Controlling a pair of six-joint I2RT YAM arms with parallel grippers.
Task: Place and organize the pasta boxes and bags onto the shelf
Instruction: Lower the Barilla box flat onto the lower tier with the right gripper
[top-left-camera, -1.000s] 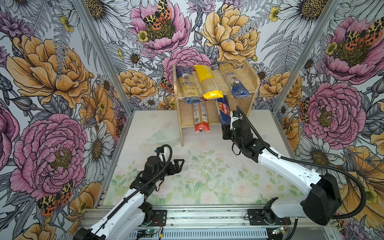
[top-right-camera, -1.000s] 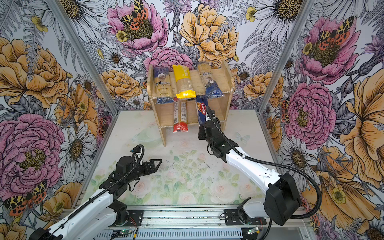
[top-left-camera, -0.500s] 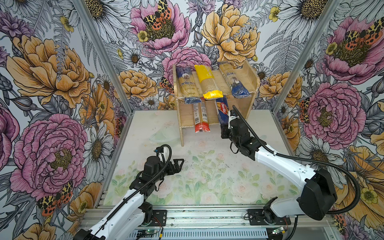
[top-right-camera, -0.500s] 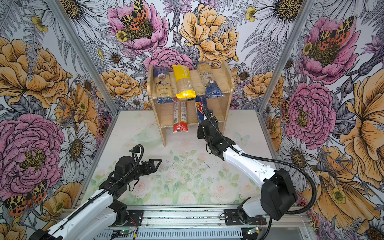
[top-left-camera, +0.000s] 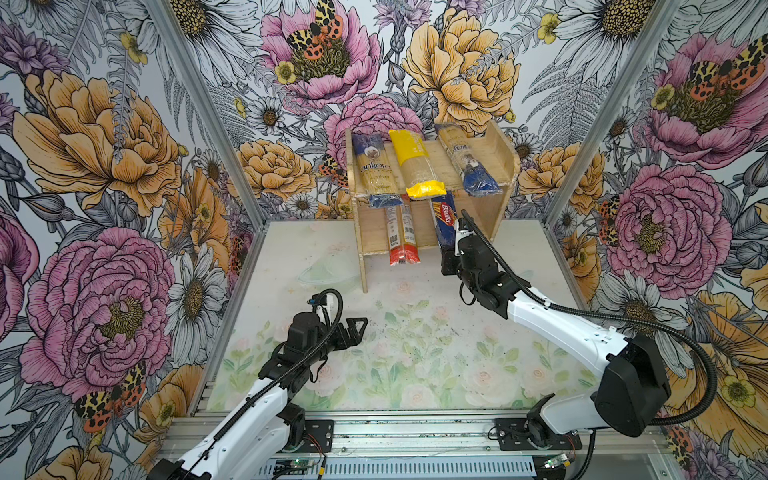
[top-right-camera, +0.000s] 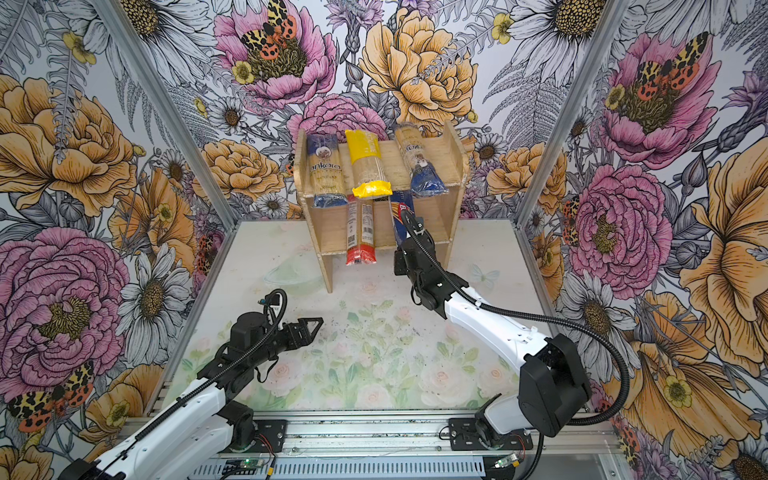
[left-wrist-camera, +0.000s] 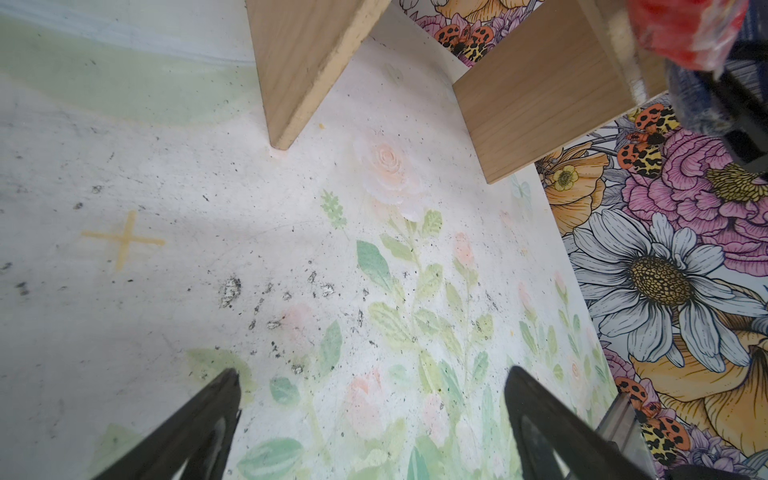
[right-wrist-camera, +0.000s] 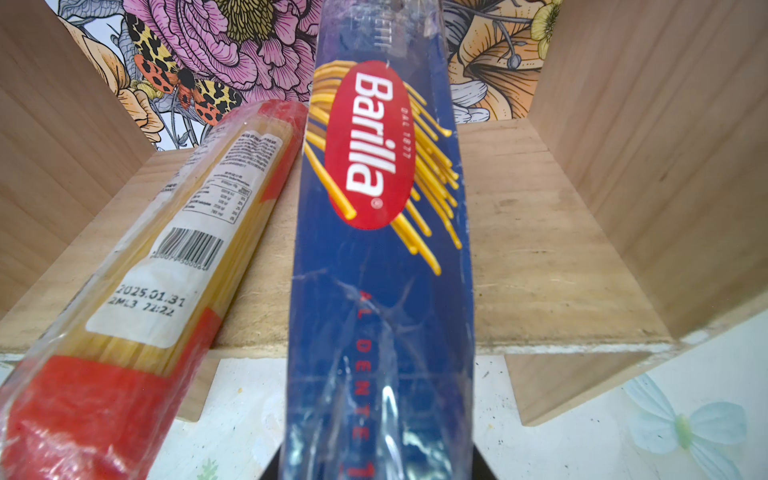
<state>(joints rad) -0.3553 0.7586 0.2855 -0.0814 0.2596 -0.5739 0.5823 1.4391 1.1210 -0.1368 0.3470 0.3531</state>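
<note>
left arm: low, folded near base, jaws wide apart | right arm: stretched forward, jaws clamped

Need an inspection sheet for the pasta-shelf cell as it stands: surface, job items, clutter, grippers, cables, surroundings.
Surface: floral mat, dark scuffs and specks.
Job's things: shelf upright at the back. The ankara bag, yellow-ended bag and slimmer blue-ended bag lie on the upper tier. The red-ended pack lies on the lower tier, near end overhanging. The Barilla pack is partly on the lower tier beside it.
Clutter: nothing seen.
Grippers: right gripper shut on the Barilla pack's near end; left gripper open, empty, above the mat.
Cables: right cable runs along the arm and rises in front of the shelf; left cable loops at the wrist.
Surroundings: floral walls; metal rail at the front.
</note>
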